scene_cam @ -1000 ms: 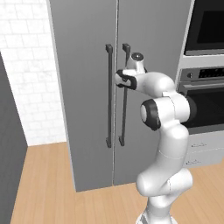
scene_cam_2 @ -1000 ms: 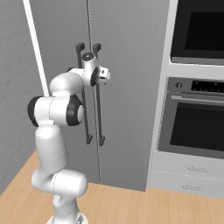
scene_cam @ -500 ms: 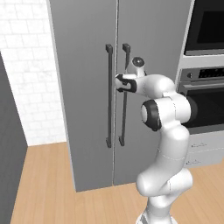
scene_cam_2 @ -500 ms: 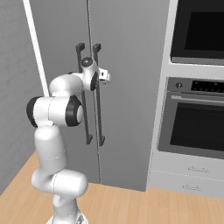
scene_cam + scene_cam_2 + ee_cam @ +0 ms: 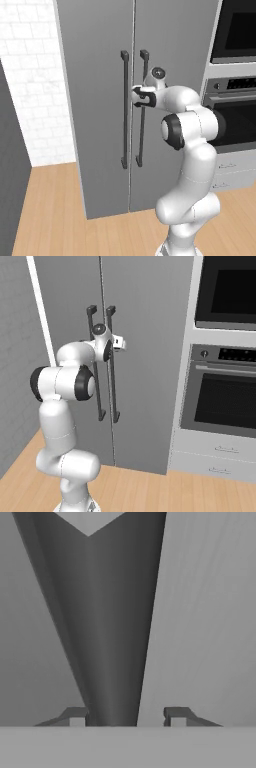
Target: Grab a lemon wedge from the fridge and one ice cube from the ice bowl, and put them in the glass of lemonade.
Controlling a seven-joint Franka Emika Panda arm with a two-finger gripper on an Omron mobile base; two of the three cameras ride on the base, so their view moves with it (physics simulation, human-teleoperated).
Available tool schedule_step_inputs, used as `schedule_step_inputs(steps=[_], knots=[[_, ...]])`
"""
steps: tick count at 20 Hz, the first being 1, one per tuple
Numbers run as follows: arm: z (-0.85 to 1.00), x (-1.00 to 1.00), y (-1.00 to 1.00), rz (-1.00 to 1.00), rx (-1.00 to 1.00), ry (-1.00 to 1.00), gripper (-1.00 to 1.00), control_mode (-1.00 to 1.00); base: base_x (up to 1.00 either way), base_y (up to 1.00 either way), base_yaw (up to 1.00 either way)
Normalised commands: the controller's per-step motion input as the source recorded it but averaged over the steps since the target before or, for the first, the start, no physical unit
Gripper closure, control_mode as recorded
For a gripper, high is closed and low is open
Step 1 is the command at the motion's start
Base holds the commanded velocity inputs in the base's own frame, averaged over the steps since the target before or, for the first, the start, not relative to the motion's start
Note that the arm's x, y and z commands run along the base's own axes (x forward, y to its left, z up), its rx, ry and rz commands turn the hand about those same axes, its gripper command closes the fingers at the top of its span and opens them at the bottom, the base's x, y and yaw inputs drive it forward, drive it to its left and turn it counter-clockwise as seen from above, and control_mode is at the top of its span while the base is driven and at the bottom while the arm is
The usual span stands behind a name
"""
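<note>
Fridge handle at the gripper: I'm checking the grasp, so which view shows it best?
The hand view: the handle stands between the gripper fingertips. The left base view shows both its ends; in the right base view the arm partly covers it.

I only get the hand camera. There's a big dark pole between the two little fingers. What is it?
Observer: It's one of the two long black handles on the tall grey fridge.
Operator: Which one is it?
Observer: The gripper looks to be at the right-hand door's bar, near its top.
Operator: Is the fridge open?
Observer: No. Both doors are shut, with a thin straight line between them.
Operator: What's beside it?
Observer: A black-fronted oven stands just to the fridge's right.
</note>
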Motion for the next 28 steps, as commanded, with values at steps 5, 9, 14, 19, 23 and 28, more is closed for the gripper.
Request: schedule_step_inputs(steps=[5,9,14,19,23,28], knots=[[0.00,0.16,0.00,0.00,0.00,0.00,1.00,-1.00,0.00,0.00,0.00],[0.00,0.03,-0.06,0.00,0.00,-0.02,1.00,-1.00,0.00,0.00,0.00],[0.24,-0.32,-0.33,0.00,0.03,-0.03,1.00,-1.00,0.00,0.00,0.00],[0.31,-0.54,-0.53,-0.04,0.09,0.00,1.00,-1.00,0.00,0.00,0.00],[0.21,-0.87,-0.64,-0.07,0.12,-0.02,1.00,-1.00,0.00,0.00,0.00],[0.20,-0.99,-0.72,-0.07,0.13,-0.05,1.00,-1.00,0.00,0.00,0.00]])
